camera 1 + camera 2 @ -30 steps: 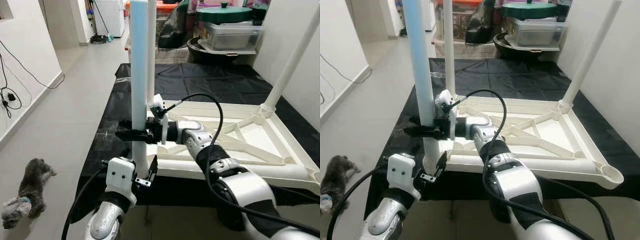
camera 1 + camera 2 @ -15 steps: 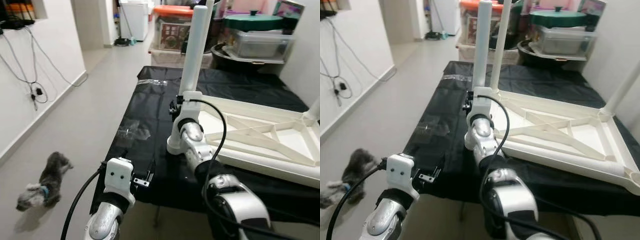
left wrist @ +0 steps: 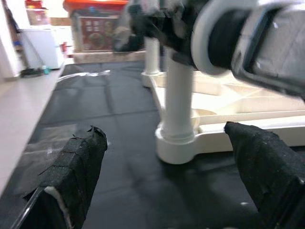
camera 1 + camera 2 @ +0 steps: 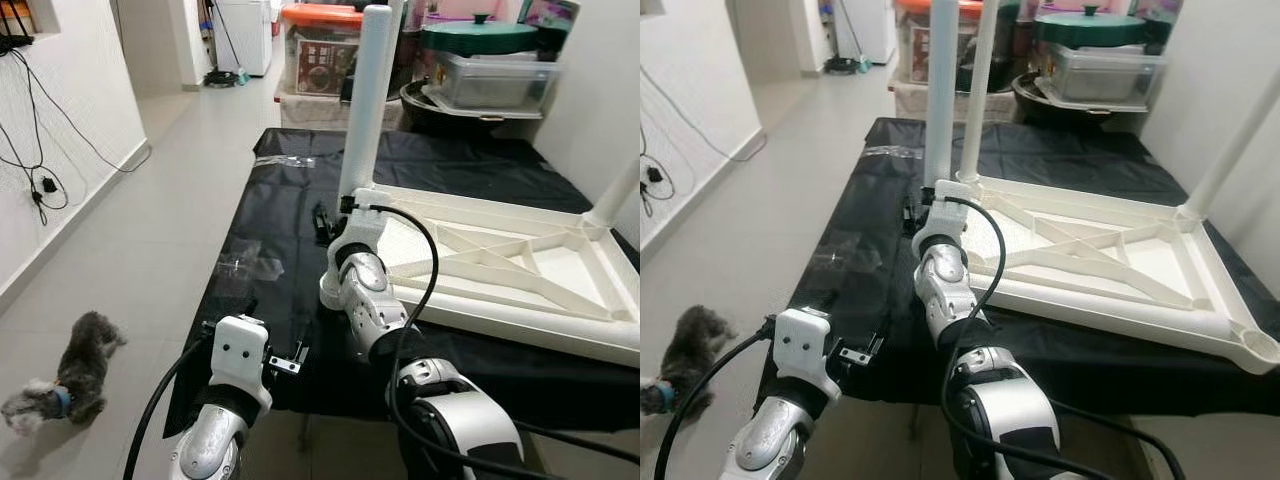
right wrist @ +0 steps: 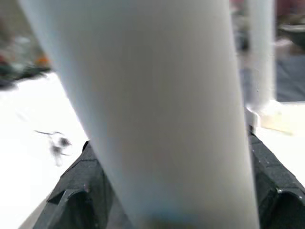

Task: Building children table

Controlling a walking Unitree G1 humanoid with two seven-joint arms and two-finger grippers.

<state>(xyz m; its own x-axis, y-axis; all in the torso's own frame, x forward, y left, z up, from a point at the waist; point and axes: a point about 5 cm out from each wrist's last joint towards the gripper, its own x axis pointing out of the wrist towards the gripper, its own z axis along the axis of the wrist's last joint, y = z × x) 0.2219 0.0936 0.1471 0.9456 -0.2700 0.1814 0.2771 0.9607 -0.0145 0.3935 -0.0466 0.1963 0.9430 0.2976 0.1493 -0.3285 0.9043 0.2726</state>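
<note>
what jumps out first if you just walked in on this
An upside-down white children's table lies on a black-covered surface, with its legs pointing up. The right gripper has its fingers around the nearest leg at the table's corner, while the left gripper hangs open, low in front of that corner. On the floor to the left stands a small grey dog.
</note>
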